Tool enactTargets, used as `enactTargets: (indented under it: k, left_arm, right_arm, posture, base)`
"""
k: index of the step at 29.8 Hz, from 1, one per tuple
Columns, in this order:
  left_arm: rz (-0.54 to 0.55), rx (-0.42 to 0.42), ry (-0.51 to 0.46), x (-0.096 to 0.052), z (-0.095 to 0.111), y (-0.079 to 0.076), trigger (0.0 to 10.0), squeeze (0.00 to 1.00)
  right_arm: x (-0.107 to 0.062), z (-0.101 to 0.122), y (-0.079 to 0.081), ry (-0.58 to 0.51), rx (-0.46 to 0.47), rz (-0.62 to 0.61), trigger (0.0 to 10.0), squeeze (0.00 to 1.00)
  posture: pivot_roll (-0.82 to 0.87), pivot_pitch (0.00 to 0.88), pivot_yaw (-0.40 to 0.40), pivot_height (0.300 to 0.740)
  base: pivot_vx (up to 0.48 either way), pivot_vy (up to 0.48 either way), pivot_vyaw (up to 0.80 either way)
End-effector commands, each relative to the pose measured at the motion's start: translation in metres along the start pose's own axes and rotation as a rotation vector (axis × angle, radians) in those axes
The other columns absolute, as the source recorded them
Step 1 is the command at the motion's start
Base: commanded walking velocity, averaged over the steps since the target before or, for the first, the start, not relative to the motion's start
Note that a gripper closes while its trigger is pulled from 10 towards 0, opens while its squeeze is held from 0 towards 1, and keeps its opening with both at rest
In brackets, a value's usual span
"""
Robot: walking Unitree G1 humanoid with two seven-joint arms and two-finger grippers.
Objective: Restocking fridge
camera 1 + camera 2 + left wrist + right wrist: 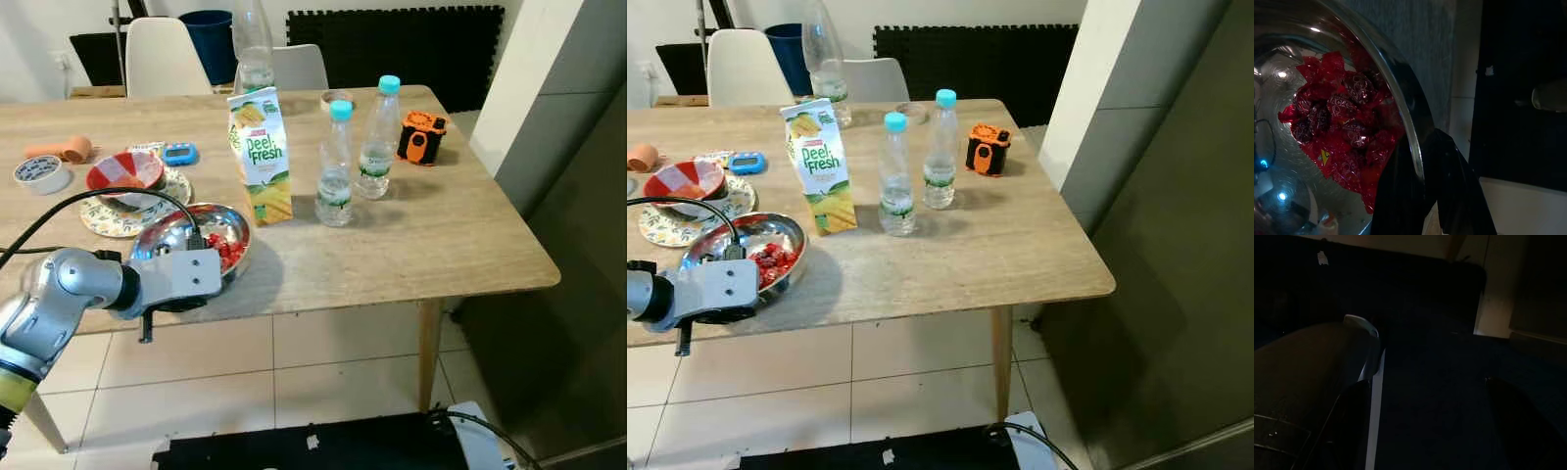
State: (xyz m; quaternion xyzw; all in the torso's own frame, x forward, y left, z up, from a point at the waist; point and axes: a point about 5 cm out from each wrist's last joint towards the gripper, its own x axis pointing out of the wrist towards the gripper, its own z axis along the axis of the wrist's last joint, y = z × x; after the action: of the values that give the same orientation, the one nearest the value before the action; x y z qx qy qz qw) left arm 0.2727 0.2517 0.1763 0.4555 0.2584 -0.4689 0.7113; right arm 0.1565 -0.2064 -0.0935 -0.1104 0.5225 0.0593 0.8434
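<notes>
The left hand (1422, 196) is closed on the rim of the steel bowl (217, 223), one black finger inside and one outside, at the near edge of the wooden bench (411, 235). The bowl holds red wrapped candies (1342, 132) and is held up off the bench near the Deel Fresh juice carton (261, 157), with two water bottles (336, 171) near. The right hand (1430, 426) hangs in the dark with fingers apart.

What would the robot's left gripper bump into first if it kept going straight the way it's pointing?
Nothing new: the left gripper already pinches the rim of the steel bowl. Straight on, its inner finger would probably meet the red candies inside.
</notes>
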Motion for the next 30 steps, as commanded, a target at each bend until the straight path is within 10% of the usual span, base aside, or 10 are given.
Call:
enactTargets:
  k: [1, 30]
  left_arm:
    - [-0.022, 0.047, -0.016, 0.005, 0.011, -0.008, 10.0, 0.0]
    - [-0.11, 0.137, -0.01, 0.011, 0.032, -0.024, 10.0, 0.0]
  right_arm:
    - [0.0, -0.002, 0.001, 0.016, -0.007, 0.005, 10.0, 0.0]
    - [0.0, -0.001, 0.0, 0.013, 0.006, -0.002, 10.0, 0.0]
  posture:
    - [0.09, 0.028, -0.027, 0.74]
    - [0.08, 0.02, -0.012, 0.74]
  base:
    - [-0.274, 0.0, 0.0]
    - [-0.363, 0.0, 0.0]
